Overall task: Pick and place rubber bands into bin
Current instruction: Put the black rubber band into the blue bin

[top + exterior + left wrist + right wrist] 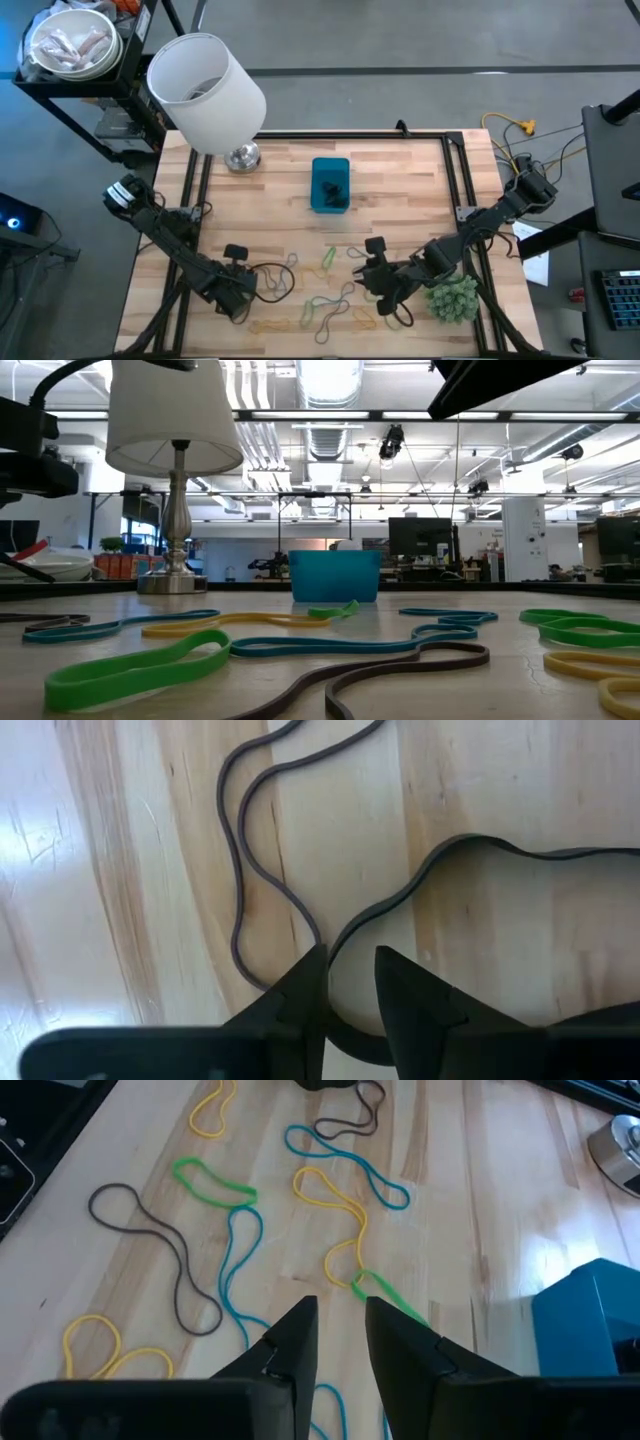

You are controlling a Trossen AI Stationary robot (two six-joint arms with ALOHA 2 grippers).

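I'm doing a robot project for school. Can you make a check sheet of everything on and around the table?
Surface: wooden table, bare toward the back.
Job's things: rubber bands scattered along the front; blue bin at centre back, dark bands inside.
Clutter: white lamp; fuzzy green plant ball.
Grippers: left gripper low over a dark band, slightly open; right gripper above the bands, slightly open, empty.
Cables: yellow cable on the floor.
Surroundings: cart with a bowl; open workshop behind.
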